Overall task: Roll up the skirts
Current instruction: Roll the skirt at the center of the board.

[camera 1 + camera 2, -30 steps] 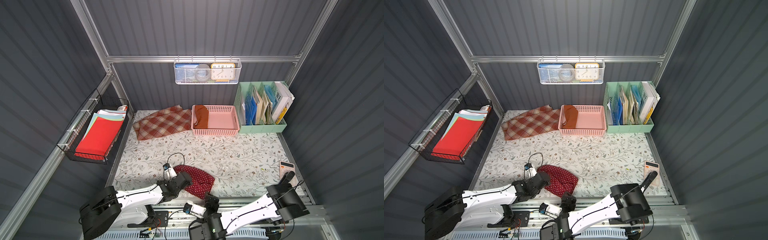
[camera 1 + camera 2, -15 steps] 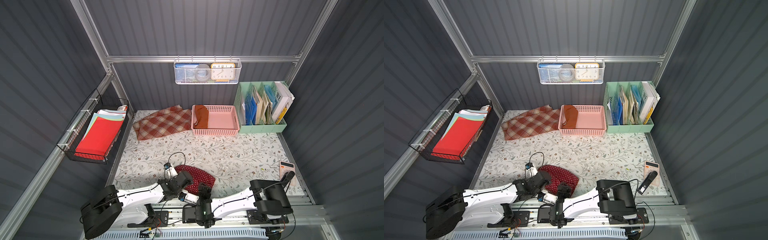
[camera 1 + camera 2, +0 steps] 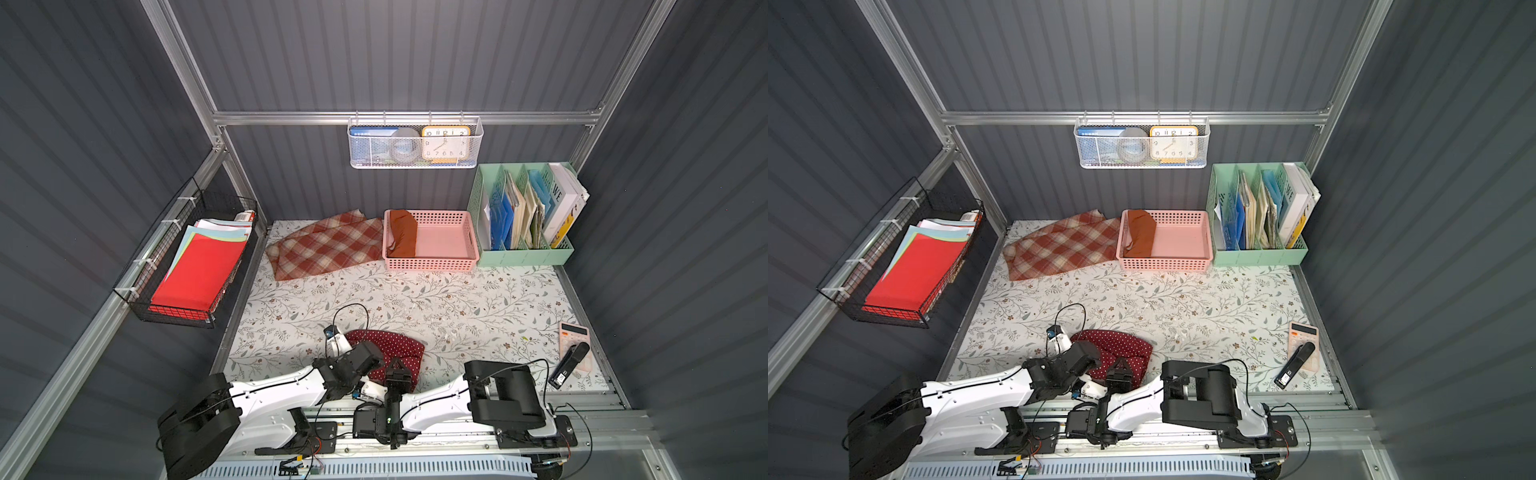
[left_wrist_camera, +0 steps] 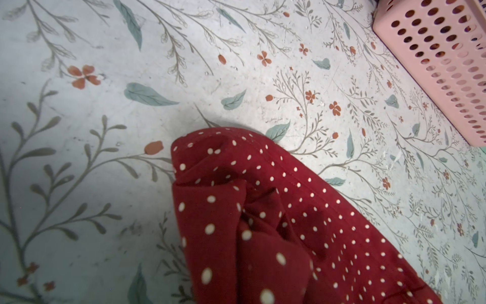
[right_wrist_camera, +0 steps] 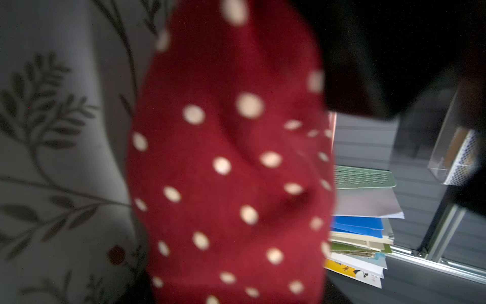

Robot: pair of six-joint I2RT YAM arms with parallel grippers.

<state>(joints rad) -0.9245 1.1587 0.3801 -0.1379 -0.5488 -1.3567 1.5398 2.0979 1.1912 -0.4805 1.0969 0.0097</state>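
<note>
Floral table [image 3: 457, 307]: polka-dot skirt [image 3: 401, 345] against left tool [image 3: 368, 360] and right tool [image 3: 397, 368].

Left end effector [image 3: 376, 355] closed, right end effector [image 3: 397, 365] beside it, both low

Reading this as a robotics test cell dressed up as a home desk, not a lived-in room.

Cell evidence:
- Dark ribbed wall panels [image 3: 374, 62] close off three sides, fixed to bare aluminium framing [image 3: 407, 117].
- My two arms [image 3: 274, 392] sit on a slotted metal rail [image 3: 457, 444] at 6 o'clock.

Desk dressing:
- The tabletop [image 3: 436, 299] has a floral print.
- A white mesh basket [image 3: 411, 166] hangs at 12 o'clock and holds a clock [image 3: 445, 143].
- A mint file organiser [image 3: 523, 257] at 1 o'clock is stuffed with folders and books.
- A black wire basket [image 3: 174, 313] at 9 o'clock is cable-tied to the frame and holds coloured paper [image 3: 199, 270].
- A calculator [image 3: 573, 332] and a stapler [image 3: 570, 365] lie at 4 o'clock.
</note>
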